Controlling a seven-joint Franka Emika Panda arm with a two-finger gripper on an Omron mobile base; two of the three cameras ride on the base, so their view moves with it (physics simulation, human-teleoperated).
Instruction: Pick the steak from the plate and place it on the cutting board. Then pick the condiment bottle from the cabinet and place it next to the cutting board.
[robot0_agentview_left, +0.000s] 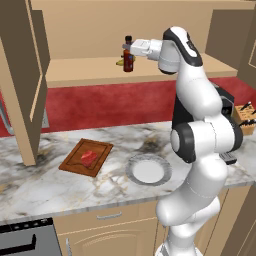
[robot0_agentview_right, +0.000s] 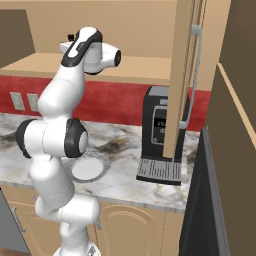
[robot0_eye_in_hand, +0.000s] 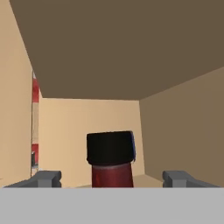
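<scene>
On the tan wood cabinet (robot0_agentview_left: 150, 72) shelf, the open two-finger gripper (robot0_eye_in_hand: 111, 178) straddles the slim black-capped dark red condiment bottle (robot0_agentview_left: 128, 57). Rigid, light and probably top-heavy; grip the body below the cap.

In the hand view the condiment bottle (robot0_eye_in_hand: 110, 159) is cut off below its neck, so label and base are hidden. In the left base view the pincer (robot0_agentview_left: 126, 48) overlaps the bottle's neck; contact cannot be told. A yellow thing (robot0_agentview_left: 120, 62) behind the bottle is mostly hidden. In the right base view the arm covers part of the plate (robot0_agentview_right: 95, 172).
</scene>
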